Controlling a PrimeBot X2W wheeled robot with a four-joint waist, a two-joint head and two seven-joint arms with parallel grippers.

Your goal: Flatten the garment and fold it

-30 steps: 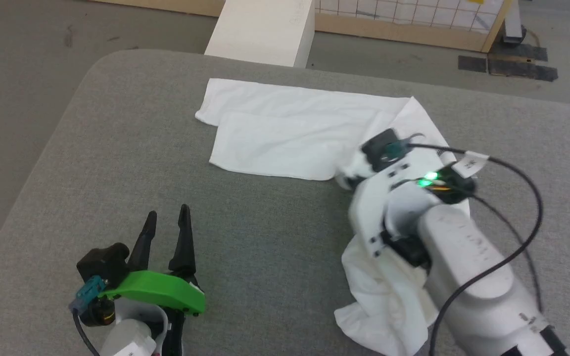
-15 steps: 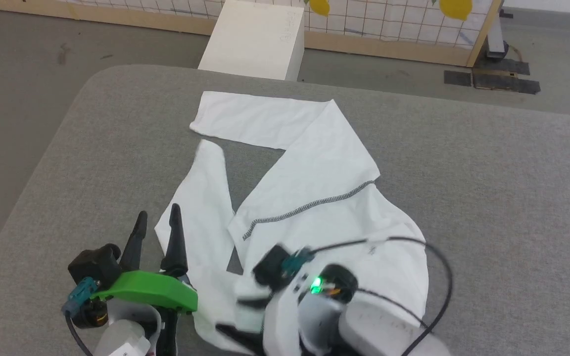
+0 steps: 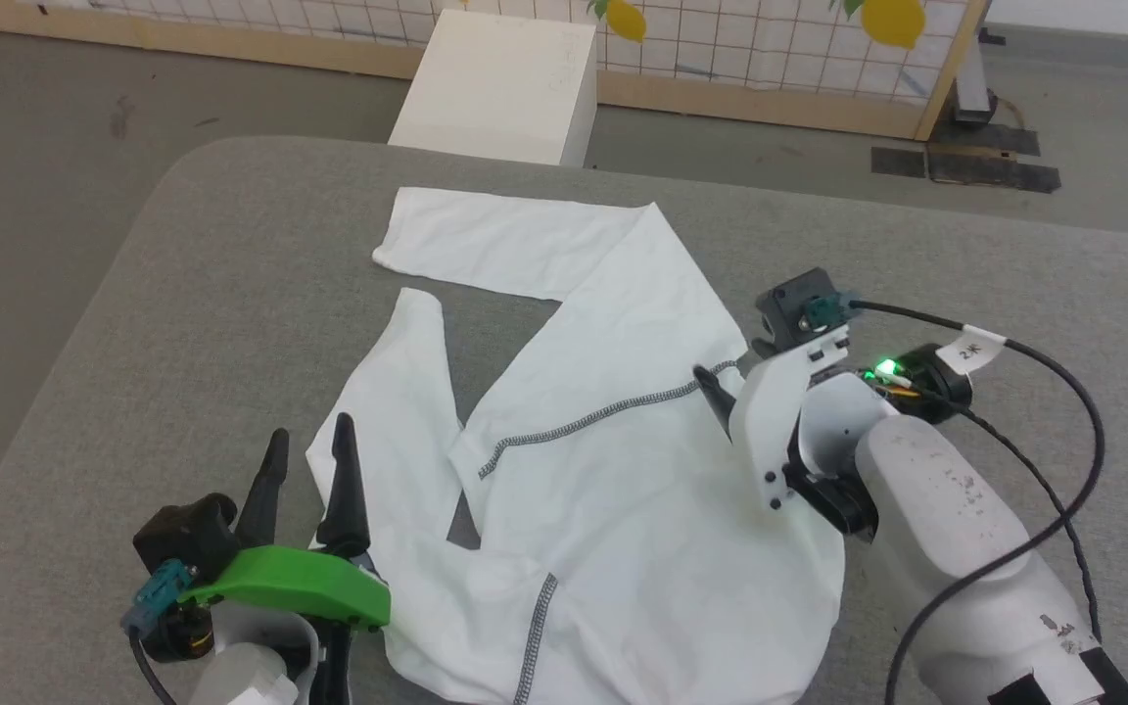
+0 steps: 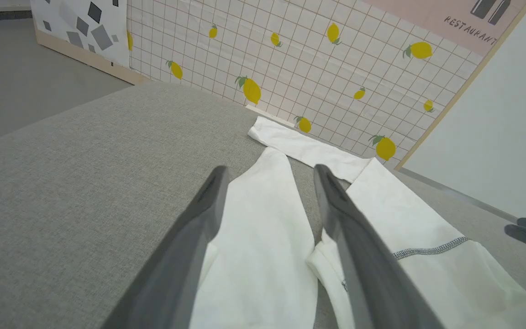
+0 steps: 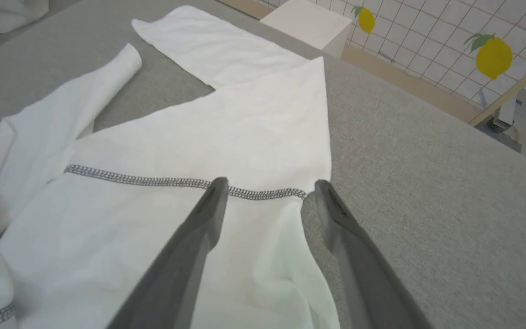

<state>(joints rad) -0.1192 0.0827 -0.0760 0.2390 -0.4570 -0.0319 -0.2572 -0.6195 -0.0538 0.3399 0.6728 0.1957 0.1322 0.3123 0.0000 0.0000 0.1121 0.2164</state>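
Your right arm angles in from lower right, right gripper point(image 5: 267, 187) fingers apart, empty, over the garment point(image 3: 603, 470), which lies rumpled on the grey table point(image 3: 231, 274). Left gripper point(image 3: 309, 436) fingers apart, at its left edge.

garment point(image 3: 623, 470) spread on table point(image 3: 916, 264), box point(image 3: 495, 88) on floor point(image 3: 55, 117) behind table

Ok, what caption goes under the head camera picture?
A rumpled white shirt lies on the grey table, with the left gripper and right gripper open at its edges.
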